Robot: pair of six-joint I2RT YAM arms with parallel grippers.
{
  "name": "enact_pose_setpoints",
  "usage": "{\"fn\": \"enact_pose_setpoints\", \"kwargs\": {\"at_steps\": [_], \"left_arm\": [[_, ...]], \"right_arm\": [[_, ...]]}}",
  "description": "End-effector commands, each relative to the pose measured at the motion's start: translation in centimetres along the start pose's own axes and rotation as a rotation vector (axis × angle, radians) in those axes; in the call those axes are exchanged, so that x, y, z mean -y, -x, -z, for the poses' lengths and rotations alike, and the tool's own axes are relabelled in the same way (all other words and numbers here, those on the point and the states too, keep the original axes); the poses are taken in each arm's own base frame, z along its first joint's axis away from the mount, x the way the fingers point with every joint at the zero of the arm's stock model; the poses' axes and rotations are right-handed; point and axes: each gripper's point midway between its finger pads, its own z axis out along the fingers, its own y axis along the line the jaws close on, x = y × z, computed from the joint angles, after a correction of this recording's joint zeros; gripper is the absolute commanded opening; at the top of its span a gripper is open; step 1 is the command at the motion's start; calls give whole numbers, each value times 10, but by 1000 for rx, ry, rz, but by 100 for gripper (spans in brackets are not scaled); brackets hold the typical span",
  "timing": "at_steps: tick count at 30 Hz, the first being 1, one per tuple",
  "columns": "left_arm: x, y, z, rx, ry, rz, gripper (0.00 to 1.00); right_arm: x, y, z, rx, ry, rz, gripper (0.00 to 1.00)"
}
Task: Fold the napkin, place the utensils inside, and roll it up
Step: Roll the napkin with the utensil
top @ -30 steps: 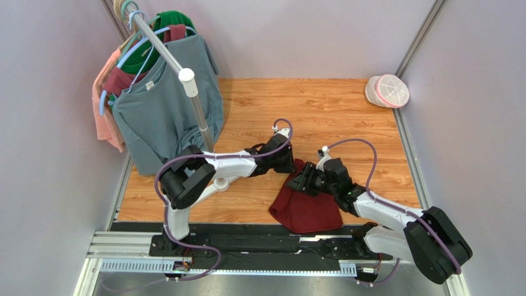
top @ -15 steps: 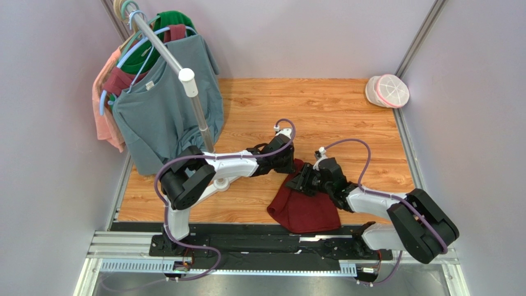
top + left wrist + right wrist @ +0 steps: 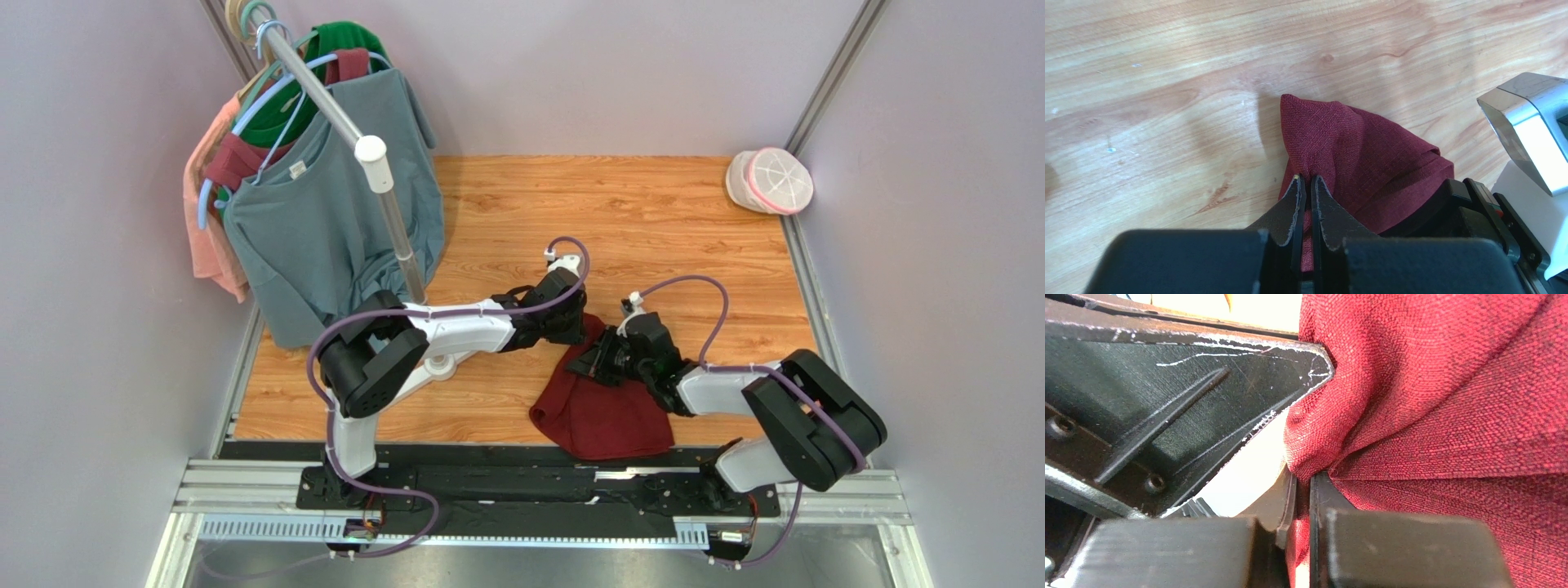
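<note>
I read this as a lab test cell: plain lilac-grey wall panels [image 3: 98, 368], silver aluminium mounting rail [image 3: 245, 496] along near edge, wood-grain laminate tabletop [image 3: 638, 208].

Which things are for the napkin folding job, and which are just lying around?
For the job:
dark red napkin, bunched up
left pincer, shut on the napkin
right pincer, shut on the napkin
the fork is not in sight

Just lying about:
clothes rack
grey-blue shirt hanging on it
white and pink round thing in the far right corner
</note>
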Motion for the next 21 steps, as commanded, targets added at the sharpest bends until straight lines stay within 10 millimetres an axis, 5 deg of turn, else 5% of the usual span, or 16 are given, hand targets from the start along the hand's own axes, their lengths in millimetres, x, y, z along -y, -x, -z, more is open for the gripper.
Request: {"fn": "enact_pose_setpoints", "kwargs": {"at_steps": [1, 6, 8, 9, 15, 21], "left_arm": [[15, 23, 21, 54, -22, -60, 9], [13, 37, 39, 81, 13, -97, 52], [10, 41, 44, 87, 29, -107, 61], [8, 41, 49, 84, 38, -114, 80], [-10, 42, 82, 103, 77, -131, 83], [-24, 8, 99, 67, 4, -235, 72]], "right_arm": [[1, 23, -7, 98, -3, 23, 0], [9, 28, -4, 119, -29, 27, 0], [14, 30, -2, 128, -44, 22, 0], [15, 32, -1, 134, -51, 20, 0], [26, 42, 4, 162, -91, 7, 0], [30, 49, 4, 168, -115, 9, 0]]}}
